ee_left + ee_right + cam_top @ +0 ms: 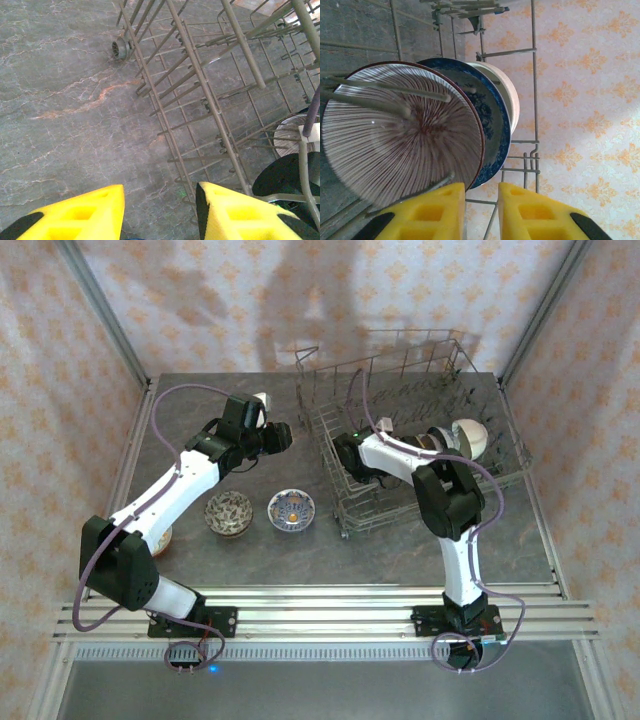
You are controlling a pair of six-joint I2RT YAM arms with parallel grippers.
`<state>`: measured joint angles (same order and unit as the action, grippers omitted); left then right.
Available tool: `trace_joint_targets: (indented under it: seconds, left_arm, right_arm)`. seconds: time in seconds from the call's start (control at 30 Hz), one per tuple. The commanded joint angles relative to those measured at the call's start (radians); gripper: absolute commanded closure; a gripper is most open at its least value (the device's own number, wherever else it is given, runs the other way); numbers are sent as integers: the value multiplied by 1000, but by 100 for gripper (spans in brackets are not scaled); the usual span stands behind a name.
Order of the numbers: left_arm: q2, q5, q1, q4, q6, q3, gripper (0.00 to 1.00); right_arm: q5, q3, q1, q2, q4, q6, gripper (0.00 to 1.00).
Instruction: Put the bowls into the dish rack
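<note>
**Top external view: three bowls loose on the table, three on edge in the rack**

In the top external view the dish rack (380,505) sits in the upper right of the grey table (400,560). Two bowls stand upright at centre frame, left of the rack: a brown-patterned bowl (228,512) and, just beside it, a blue-and-white bowl (291,508) with an orange centre. Part of another bowl (163,538) shows at the left edge, behind the left arm.

The left gripper (278,435) hovers over the table near the rack's left wall. In the left wrist view its yellow fingers (90,215) are spread, with bare table between them.

The right gripper (481,189) is inside the rack, at the bottom of the right wrist view. Its fingers are slightly apart and pinch nothing. Just above them three bowls stand on edge among the tines, packed one behind the next: a striped bowl (400,135), a dark blue patterned bowl (492,112) and a cream bowl (511,95).
</note>
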<state>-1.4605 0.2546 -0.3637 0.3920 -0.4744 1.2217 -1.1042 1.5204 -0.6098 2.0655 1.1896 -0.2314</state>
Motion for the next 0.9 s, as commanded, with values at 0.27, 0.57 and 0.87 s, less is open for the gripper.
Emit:
trace_joint_targets:
  seconds: [0.27,0.57,0.87]
  left_arm:
    - [34,15,5,-23,-11,-14,57]
    - [32,12,2,-1,-6,-14,57]
    - [32,33,3,23,0,-18,55]
  right_arm:
    - [22,-5,0,10,-75,22,77]
    - [115,-10,30,-47,-132,67,74]
    - [164,11,46,-96,-101,62,58]
